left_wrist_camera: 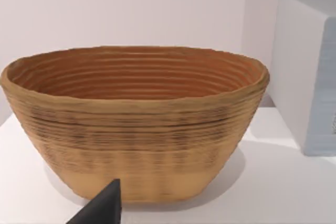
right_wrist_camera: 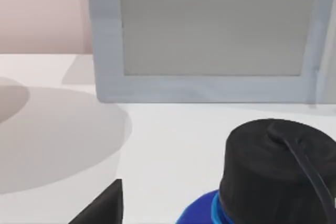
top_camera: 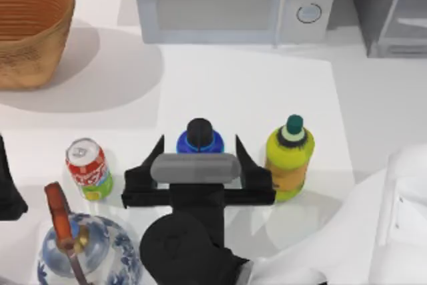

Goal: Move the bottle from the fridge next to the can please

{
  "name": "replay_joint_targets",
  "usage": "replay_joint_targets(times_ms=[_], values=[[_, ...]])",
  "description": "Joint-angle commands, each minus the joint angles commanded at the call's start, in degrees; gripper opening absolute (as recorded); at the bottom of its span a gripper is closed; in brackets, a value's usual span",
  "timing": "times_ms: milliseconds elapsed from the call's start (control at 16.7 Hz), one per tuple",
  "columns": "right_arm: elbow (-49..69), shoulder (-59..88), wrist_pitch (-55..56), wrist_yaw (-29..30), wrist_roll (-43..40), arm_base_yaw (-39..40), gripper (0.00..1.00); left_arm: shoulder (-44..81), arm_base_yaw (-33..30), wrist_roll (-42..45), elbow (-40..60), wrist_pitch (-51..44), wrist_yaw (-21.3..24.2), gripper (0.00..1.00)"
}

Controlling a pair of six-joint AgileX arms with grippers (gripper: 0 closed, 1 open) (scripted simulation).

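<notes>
Standing upright on the desk (top_camera: pixel 200 78), bottle (top_camera: pixel 199 138) between can (top_camera: pixel 89 168) at left and yellow-green bottle (top_camera: pixel 289 156) at right, right gripper (top_camera: pixel 200 155) fingers spread apart around it, left gripper fingers cannot tell.

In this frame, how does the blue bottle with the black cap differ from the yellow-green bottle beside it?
The blue bottle has a black cap; the yellow-green bottle has a dark green cap and an orange label. The right gripper stands open around the blue bottle, one finger on each side, while the yellow-green bottle stands free to its right. The blue bottle is nearer the can. Both stand upright on the table. The left gripper is parked at the table's left edge.
</notes>
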Motion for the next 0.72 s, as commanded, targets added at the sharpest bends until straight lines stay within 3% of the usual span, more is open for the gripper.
replay_joint_targets(times_ms=[300,720], values=[[-1.6,-5.9,-1.6,-4.1,-1.2,-2.3,1.00,0.0,0.0,0.0,0.0,0.0,0.0,1.00],[-13.8,-35.4,-12.5,-22.1,-5.7,-18.4,1.00,0.0,0.0,0.0,0.0,0.0,0.0,1.00]])
